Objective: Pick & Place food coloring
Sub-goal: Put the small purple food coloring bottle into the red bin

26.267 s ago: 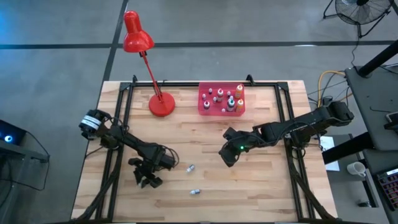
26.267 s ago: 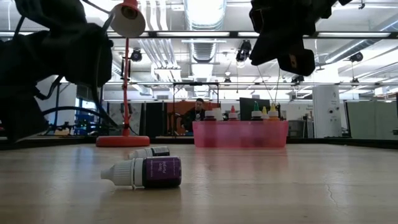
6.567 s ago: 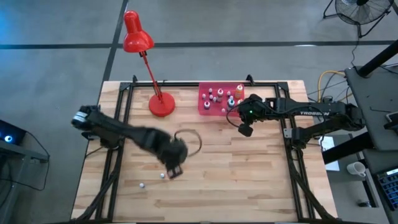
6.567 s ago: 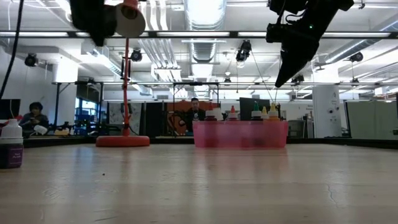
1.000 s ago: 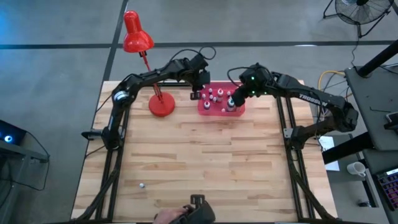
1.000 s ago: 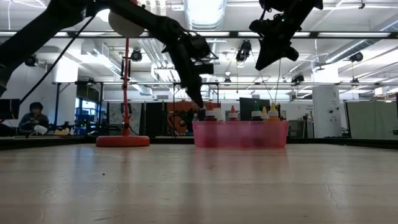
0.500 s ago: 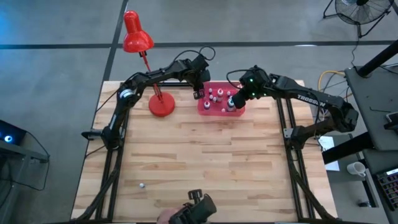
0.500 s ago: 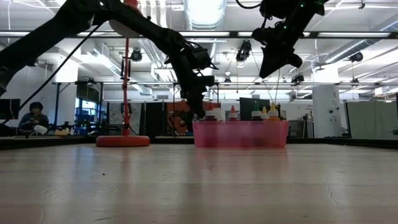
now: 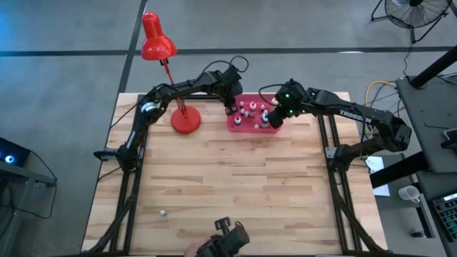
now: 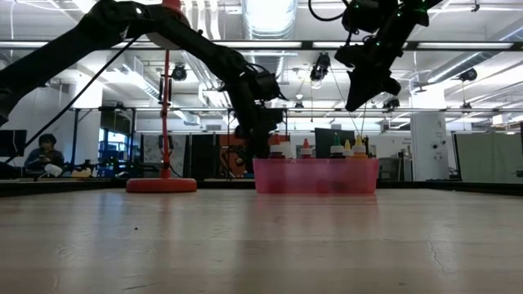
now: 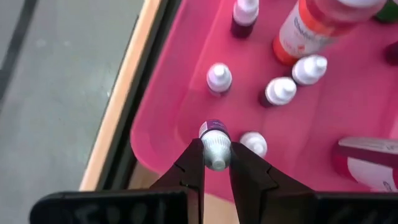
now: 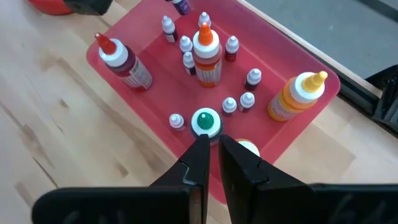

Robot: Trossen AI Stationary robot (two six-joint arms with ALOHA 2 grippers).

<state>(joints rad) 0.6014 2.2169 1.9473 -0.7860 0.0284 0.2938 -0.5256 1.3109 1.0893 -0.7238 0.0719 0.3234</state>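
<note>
Our left pincer (image 11: 216, 163) grasps a small purple bottle (image 11: 215, 140) just over the pink tray (image 11: 163, 118) wall, while our right pincer (image 12: 210, 151), near-clenched, hangs above a green-capped bottle (image 12: 206, 122); releasing crookedly could topple the neighbouring white-capped bottle (image 11: 254, 142).

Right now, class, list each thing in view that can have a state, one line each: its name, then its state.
Left gripper: shut on a small white-capped bottle, above the pink tray's corner.
Small white-capped bottle: held, not yet set down.
Right gripper: over the tray, at the green-capped bottle.
Green-capped bottle: upright in the tray.
Pink tray: holds upright bottles.
Red desk lamp: standing on the table.
</note>
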